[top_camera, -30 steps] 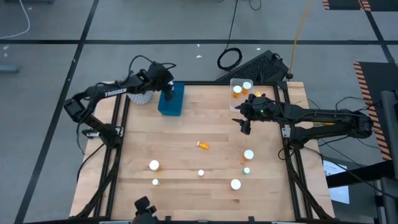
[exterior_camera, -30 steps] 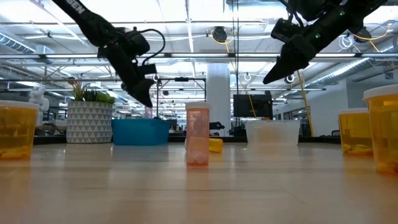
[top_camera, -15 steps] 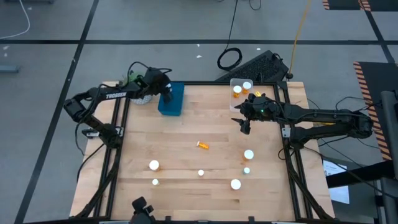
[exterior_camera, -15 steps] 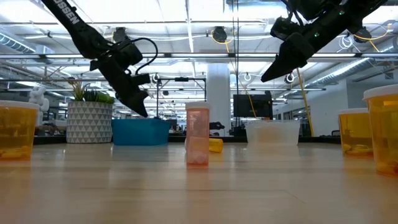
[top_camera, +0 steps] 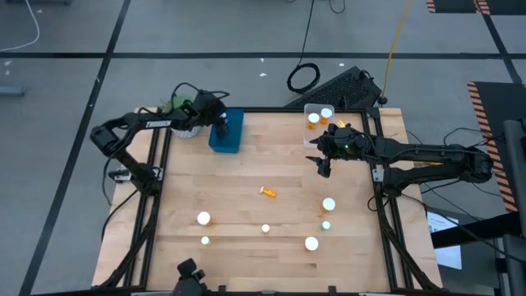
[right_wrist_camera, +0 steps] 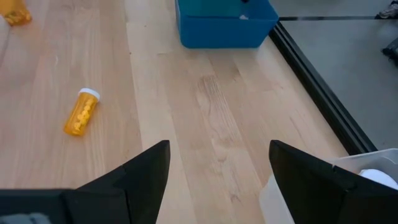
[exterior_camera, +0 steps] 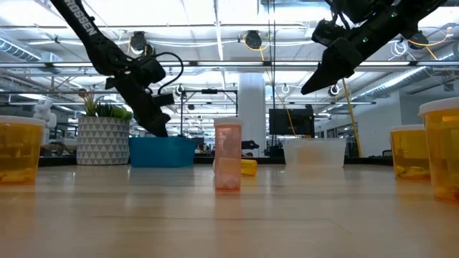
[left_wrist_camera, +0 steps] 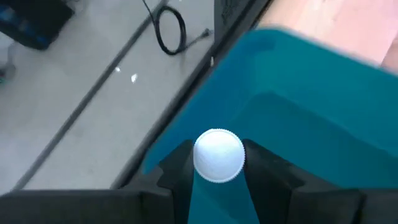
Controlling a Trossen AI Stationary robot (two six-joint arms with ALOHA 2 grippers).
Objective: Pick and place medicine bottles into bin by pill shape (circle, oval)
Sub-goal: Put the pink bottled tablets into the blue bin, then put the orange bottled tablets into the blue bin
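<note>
Overhead, the left gripper [left_wrist_camera: 217, 180] grips a white-capped bottle [left_wrist_camera: 218, 155] above the blue bin [top_camera: 227, 131]. The right gripper [right_wrist_camera: 217, 162] hovers spread wide, empty.

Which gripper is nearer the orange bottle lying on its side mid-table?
Right. The right gripper hangs open just up and to the right of the tipped orange bottle. The left gripper is farther off, at the blue bin, holding a white-capped bottle.
</note>
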